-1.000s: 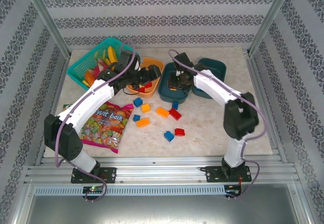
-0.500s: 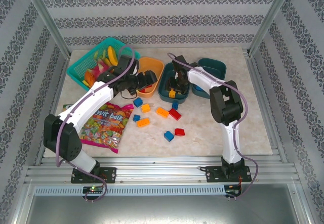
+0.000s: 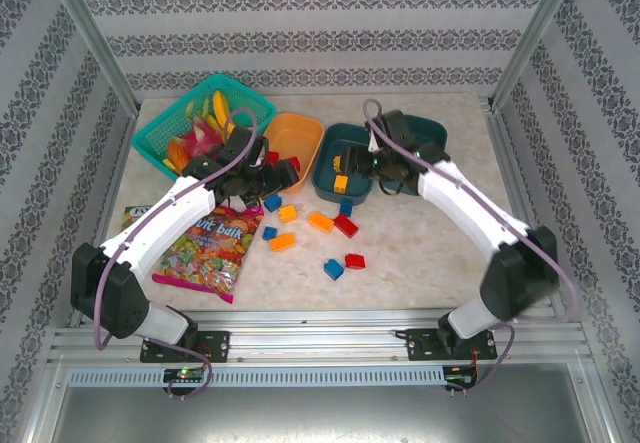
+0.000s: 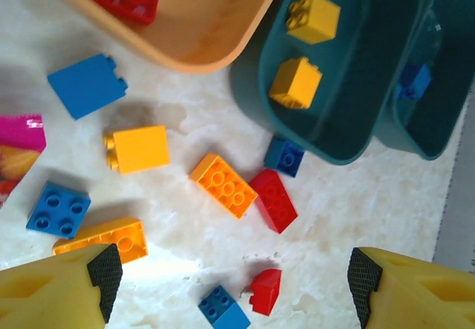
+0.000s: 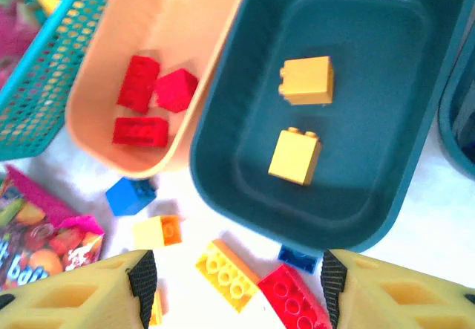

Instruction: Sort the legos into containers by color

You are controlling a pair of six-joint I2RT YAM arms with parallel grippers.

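Right gripper [image 5: 237, 288], open and empty, hangs above the teal tub [image 5: 371, 136] holding two yellow bricks [image 5: 306, 80]. Left gripper [image 4: 231, 277], also open, hovers over loose bricks [image 4: 223, 184] beside the orange tub [image 4: 215, 24].

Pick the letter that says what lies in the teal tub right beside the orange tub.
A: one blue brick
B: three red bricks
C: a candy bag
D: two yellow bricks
D: the right wrist view shows two yellow bricks lying on the floor of that teal tub, while the red bricks lie in the orange tub.
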